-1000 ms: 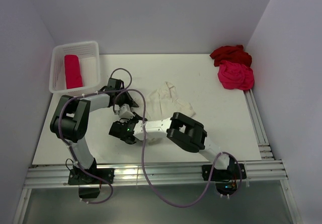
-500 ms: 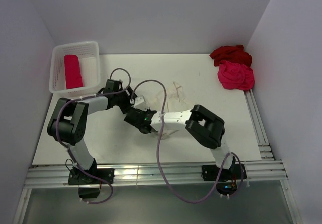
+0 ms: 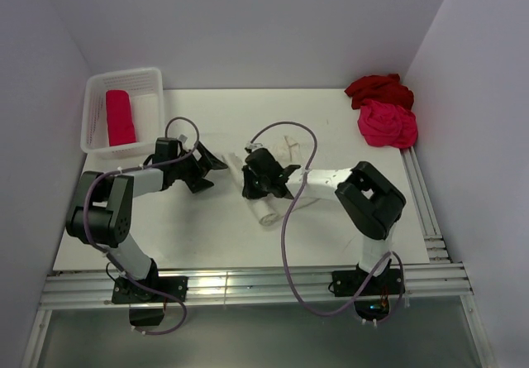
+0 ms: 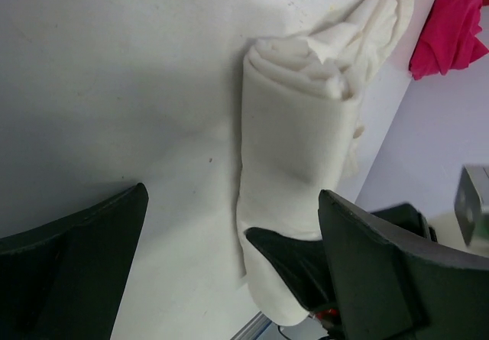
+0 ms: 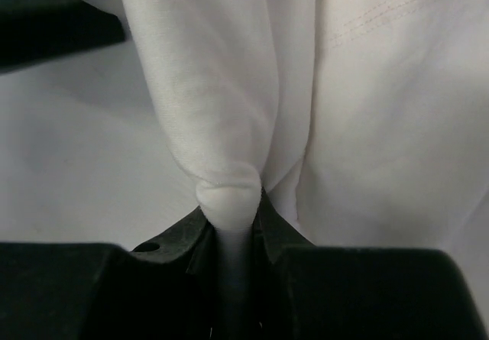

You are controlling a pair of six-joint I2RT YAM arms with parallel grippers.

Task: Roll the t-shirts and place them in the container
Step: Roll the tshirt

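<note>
White tabletop [image 3: 331, 120], pale lilac walls on three sides, and a silver rail [image 3: 248, 289] running along the near edge where both arm bases are bolted down

From above, the white mesh basket [image 3: 95, 83] sits in the far left corner with the pink-red roll [image 3: 119, 117] lying inside it, lengthways. Over in the far right corner, the dark red t-shirt [image 3: 378, 89] is bunched against the wall, and the hot pink t-shirt [image 3: 386, 124] is crumpled just in front of it, the two touching

Middle of the table: the cream-white t-shirt [image 3: 267, 212], rolled into a loose tube, one end pointing toward the near edge. The overhead view hides most of it under the right arm

The left wrist camera fills that in. The roll lies flat on the table, its layers spiralled at the far end, a loose flap trailing beyond. The left gripper [image 3: 212, 170] stands wide apart, holding nothing, just to the left of the roll

The right wrist camera settles the other side: the right gripper [image 5: 229, 233] is clamped on a pinched fold of the cream-white cloth, which bulges in a small knob just above the fingers
</note>
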